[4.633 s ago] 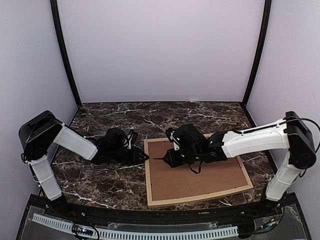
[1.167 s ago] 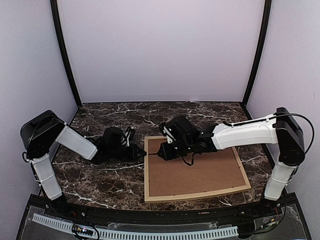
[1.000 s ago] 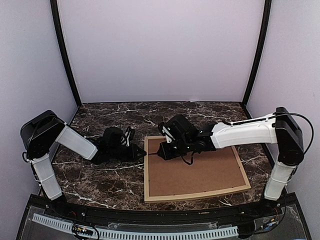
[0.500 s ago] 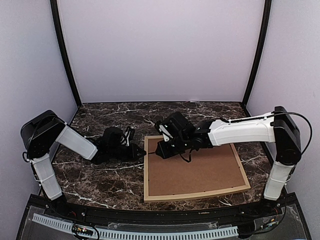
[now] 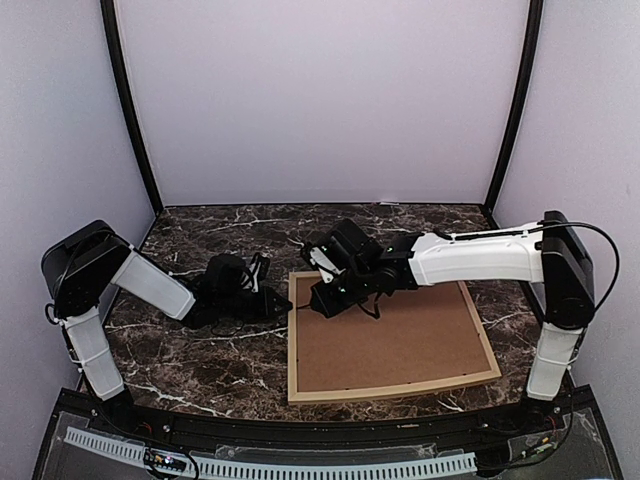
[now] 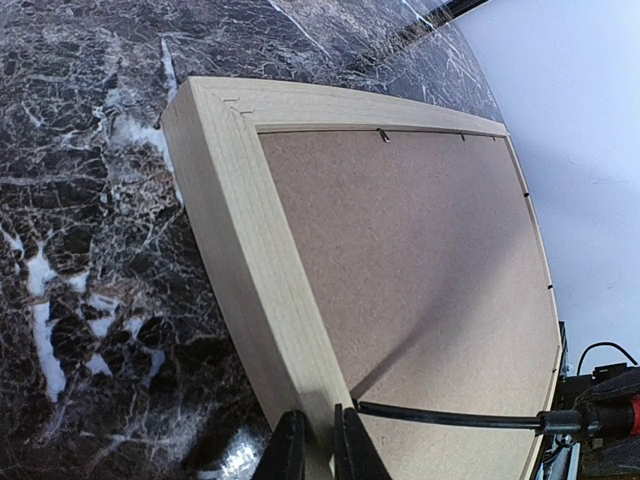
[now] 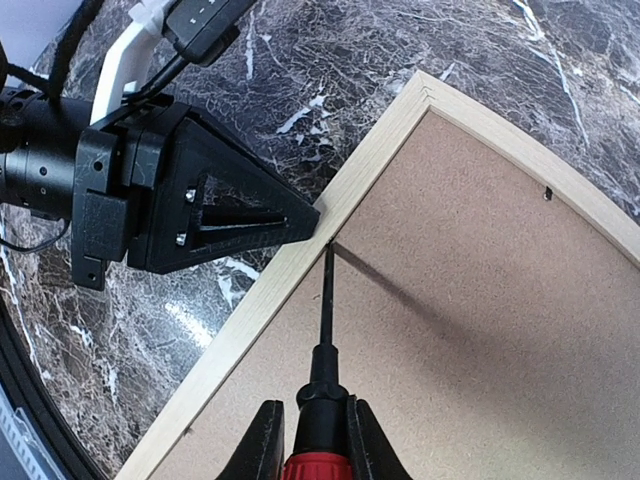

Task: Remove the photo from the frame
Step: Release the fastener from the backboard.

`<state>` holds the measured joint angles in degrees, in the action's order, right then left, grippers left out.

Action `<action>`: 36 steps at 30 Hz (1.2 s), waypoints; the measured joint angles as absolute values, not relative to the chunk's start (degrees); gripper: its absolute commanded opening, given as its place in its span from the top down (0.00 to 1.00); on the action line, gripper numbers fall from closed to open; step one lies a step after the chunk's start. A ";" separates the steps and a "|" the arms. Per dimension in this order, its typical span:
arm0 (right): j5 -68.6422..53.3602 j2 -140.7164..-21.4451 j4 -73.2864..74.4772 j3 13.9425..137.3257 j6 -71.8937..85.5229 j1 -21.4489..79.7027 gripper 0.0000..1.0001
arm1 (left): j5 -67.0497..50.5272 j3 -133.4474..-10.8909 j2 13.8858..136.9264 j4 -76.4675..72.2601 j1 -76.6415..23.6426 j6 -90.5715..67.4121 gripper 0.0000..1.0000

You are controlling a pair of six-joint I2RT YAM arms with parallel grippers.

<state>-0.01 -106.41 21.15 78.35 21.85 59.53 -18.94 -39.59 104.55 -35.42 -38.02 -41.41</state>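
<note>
Leftward went the right end effector (image 7: 315, 415), clamped on a red-handled screwdriver (image 7: 322, 340) whose tip meets the inner edge of the left rail of the frame (image 5: 293, 350). Face-down on the marble counter (image 5: 200, 360), the frame shows only its brown backing board (image 5: 390, 335); the photo is hidden. Opposite the tip, the left end effector (image 6: 318, 430), slightly open and empty, touches that rail's outer edge.

Likely lab test booth: plain lilac walls (image 5: 320, 100), marble-look tabletop (image 5: 200, 370).

White arm shells (image 5: 480, 258), black joints (image 5: 75, 265), black cables (image 7: 62, 48), wedge-shaped black left claw (image 7: 312, 213), silver screws (image 7: 189, 197)
</note>
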 measured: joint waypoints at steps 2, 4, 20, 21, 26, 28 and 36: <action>0.01 -106.78 22.24 79.24 20.73 59.53 1.00 | -18.94 -39.59 104.55 -35.42 -38.02 -41.41 0.89; 0.01 -106.98 22.85 79.75 19.88 59.53 1.00 | -18.94 -39.59 104.55 -35.44 -38.02 -41.45 0.89; 0.12 -107.11 23.05 79.92 18.85 59.53 1.00 | -18.85 -39.59 104.42 -35.31 -38.02 -41.65 0.89; 0.23 -107.11 23.07 79.92 18.87 59.53 1.00 | -18.83 -39.59 104.33 -35.18 -38.02 -41.65 0.89; 0.23 -107.00 22.04 79.26 19.40 59.53 1.00 | -18.13 -39.59 103.33 -33.41 -38.02 -41.56 0.90; 0.23 -106.80 21.19 78.61 19.88 59.53 1.00 | -17.72 -39.59 102.69 -32.16 -38.02 -41.50 0.90; -0.54 -103.61 15.00 72.23 22.35 60.18 1.00 | -15.88 -39.72 99.81 -26.35 -38.57 -40.86 0.91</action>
